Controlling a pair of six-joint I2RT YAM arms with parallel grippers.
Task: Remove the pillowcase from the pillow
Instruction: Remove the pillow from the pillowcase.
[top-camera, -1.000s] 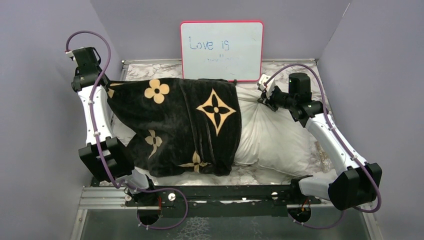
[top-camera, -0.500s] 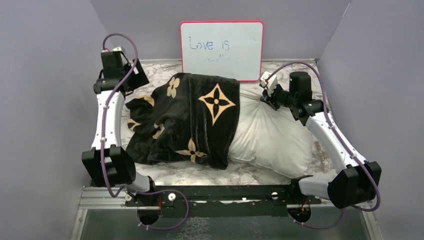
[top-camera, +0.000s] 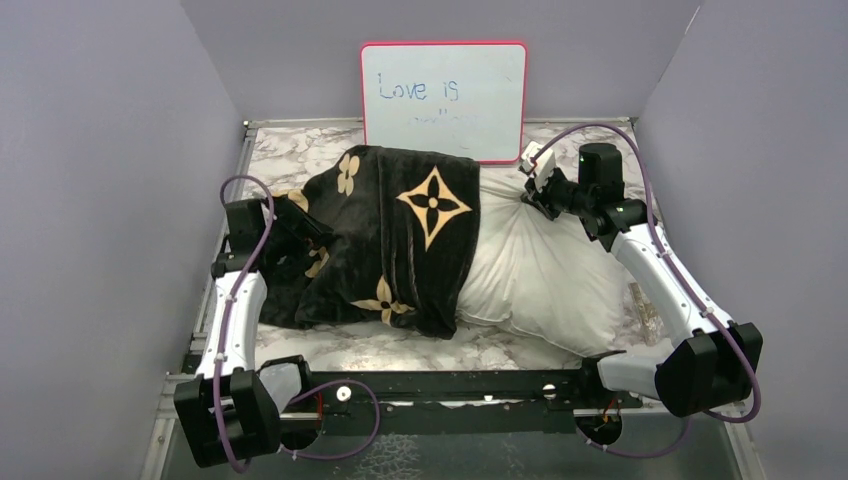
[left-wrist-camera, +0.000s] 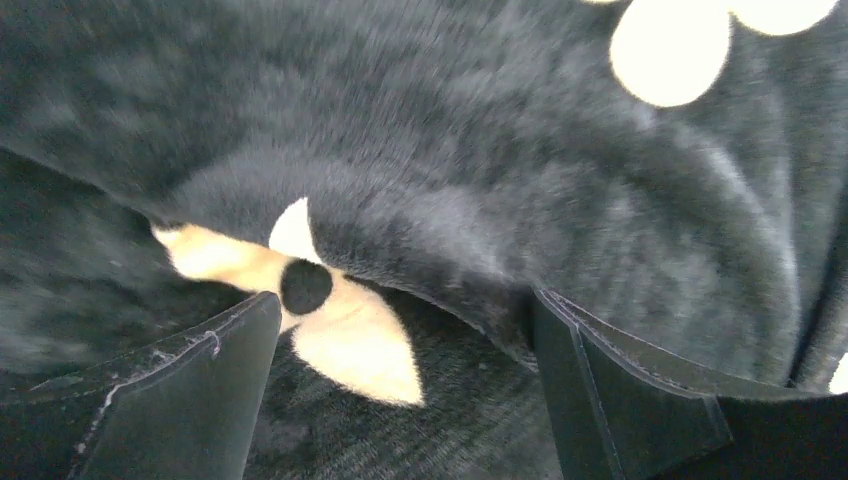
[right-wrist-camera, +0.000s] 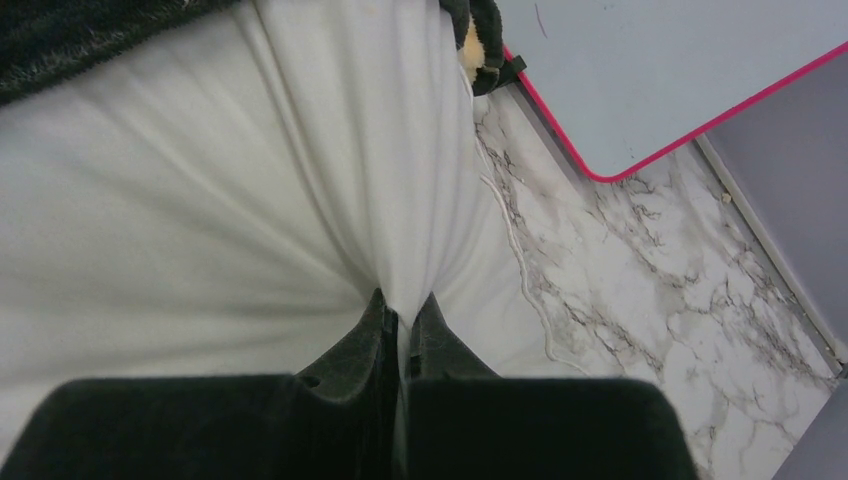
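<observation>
Our left gripper (left-wrist-camera: 405, 296) stands wide open. Its two black fingers (left-wrist-camera: 190, 390) are set far apart and clamp nothing. The pillowcase (top-camera: 400, 250) lies right in front of it. A rumpled fold of black pile fills the space ahead of the fingers, and part of a tan flower shows in the gap between them. Whether the fingertips touch the cloth we cannot tell. Seen from above, this gripper is nosed into the heaped left end of the pillowcase, low over the table (top-camera: 400, 352).

Our right gripper (right-wrist-camera: 404, 300) is closed tight on a pinch of the pillow (top-camera: 545, 275). The two fingers are pressed together with a thin ridge of white cloth between them, and creases fan out from that pinch. The rest of the pillow spreads ahead of this gripper and to its left. The dark edge of the pillowcase shows only at the far end of the white cloth. To the gripper's right lies bare marble tabletop. Past that is the pink-edged corner of the whiteboard (top-camera: 443, 100).

From above, the pillowcase lies between our two grippers and covers the left part of the pillow. The part of the pillow nearest the right gripper is bare. The whiteboard stands at the back, beyond both grippers.
</observation>
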